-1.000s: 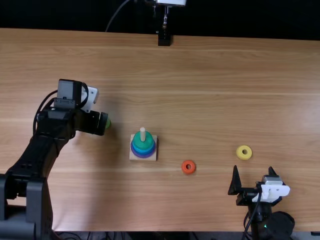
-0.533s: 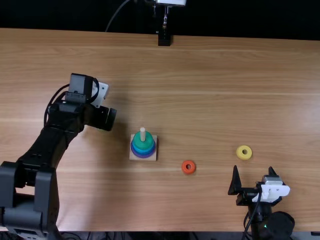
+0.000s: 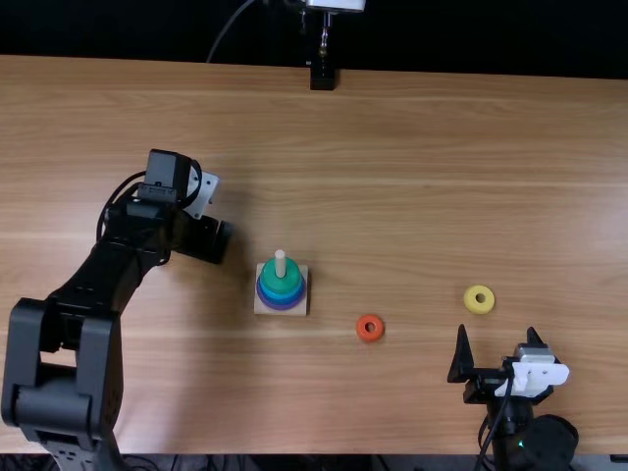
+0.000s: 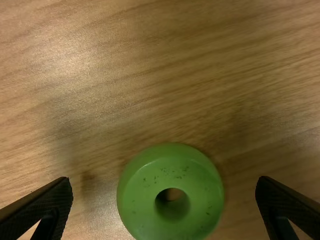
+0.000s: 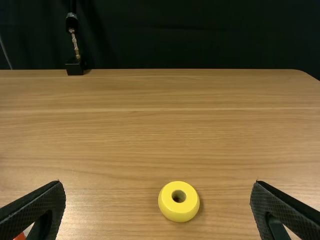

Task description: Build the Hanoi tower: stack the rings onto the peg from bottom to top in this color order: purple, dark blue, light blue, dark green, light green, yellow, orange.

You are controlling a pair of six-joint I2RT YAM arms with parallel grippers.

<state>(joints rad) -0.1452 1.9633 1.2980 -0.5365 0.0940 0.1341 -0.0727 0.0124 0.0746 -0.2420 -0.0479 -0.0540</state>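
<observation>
In the top view my left gripper (image 3: 218,241) is over the table, left of the peg base (image 3: 296,308). The left wrist view has the left gripper (image 4: 165,192) open, the light green ring (image 4: 171,192) lying flat between its fingers, touching neither. On the peg (image 3: 281,263) sit purple (image 3: 281,302), dark blue, light blue (image 3: 282,293) and dark green (image 3: 282,278) rings. The orange ring (image 3: 370,328) lies right of the base, the yellow ring (image 3: 479,299) farther right. My right gripper (image 3: 497,343) stands open near the yellow ring; right gripper (image 5: 157,192) and yellow ring (image 5: 179,202) appear in its wrist view.
A black stand (image 3: 323,76) is at the table's far edge, in the middle. The left forearm lies over the table's left side. Bare wood (image 3: 392,177) stretches beyond the rings.
My left gripper has moved right, toward the peg base, and now covers the light green ring's place in the top view. The right arm and the other rings have kept still.
</observation>
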